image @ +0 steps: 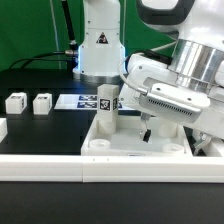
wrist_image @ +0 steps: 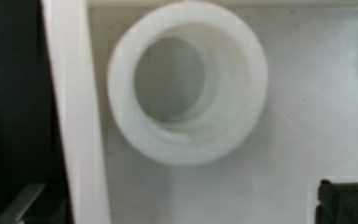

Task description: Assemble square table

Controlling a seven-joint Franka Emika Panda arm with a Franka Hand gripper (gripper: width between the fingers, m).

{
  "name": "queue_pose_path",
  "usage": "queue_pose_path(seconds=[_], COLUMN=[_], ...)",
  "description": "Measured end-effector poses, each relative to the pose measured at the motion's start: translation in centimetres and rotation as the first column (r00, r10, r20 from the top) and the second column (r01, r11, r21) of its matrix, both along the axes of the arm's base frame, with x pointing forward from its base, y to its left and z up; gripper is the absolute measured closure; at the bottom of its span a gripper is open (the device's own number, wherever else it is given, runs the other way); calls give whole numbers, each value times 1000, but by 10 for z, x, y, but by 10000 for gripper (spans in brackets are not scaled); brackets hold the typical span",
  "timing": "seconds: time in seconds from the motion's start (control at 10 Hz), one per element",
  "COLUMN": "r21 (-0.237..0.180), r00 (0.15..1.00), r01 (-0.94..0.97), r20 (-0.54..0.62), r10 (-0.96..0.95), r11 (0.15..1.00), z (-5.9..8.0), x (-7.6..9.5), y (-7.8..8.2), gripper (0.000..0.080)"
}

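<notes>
The square table's white slab (image: pixel 128 142) lies rimmed face up just behind the front wall. One tagged leg block (image: pixel 108 112) stands upright on the slab's far corner, toward the exterior view's left. My gripper (image: pixel 148 130) hangs over the slab's right half, pointing down, clear of that leg. In the wrist view a round raised socket ring (wrist_image: pixel 185 85) on the slab fills the picture beside the slab's rim (wrist_image: pixel 78 120). My gripper (wrist_image: pixel 185 205) is open, with the dark fingertips (wrist_image: pixel 346 200) at the picture's edges and the slab's side rim between them.
Two loose leg blocks (image: pixel 15 101) (image: pixel 42 103) sit on the black table at the exterior view's left. The marker board (image: pixel 88 101) lies behind the slab. A long low white border wall (image: pixel 60 166) runs along the front. The robot's base (image: pixel 98 50) stands at the back.
</notes>
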State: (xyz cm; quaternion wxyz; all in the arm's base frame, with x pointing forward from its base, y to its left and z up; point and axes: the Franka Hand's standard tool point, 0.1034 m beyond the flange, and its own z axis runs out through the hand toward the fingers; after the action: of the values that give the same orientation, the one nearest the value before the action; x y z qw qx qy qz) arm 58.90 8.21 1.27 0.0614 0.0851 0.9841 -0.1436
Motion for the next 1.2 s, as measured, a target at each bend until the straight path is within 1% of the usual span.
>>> queue_pose_path(seconds=[0.1,0.2,0.3,0.4,0.5,0.6,0.7,0.8,0.9,1.2], r21=[-32,-55,-60,-67,-71,-71,-83,-80,-64,-4], r00=[1000,998,996,988,977,962,951,928,894,772], r01=[22,62,80,141,201,258,299,363,437,615], r20=[3,27,45,66,92,111,107,119,138,212], r10=[-22,-61,-77,-137,-194,-250,-290,-352,-426,-600], r11=[999,997,995,988,977,963,951,928,897,789], z=[20,52,67,79,93,102,103,99,97,97], x=[5,8,6,5,6,1,-7,-11,-12,-12], y=[-6,-15,-25,-38,-54,-75,-103,-124,-133,-130], gripper=[150,150,150,150,150,150,150,150,150,150])
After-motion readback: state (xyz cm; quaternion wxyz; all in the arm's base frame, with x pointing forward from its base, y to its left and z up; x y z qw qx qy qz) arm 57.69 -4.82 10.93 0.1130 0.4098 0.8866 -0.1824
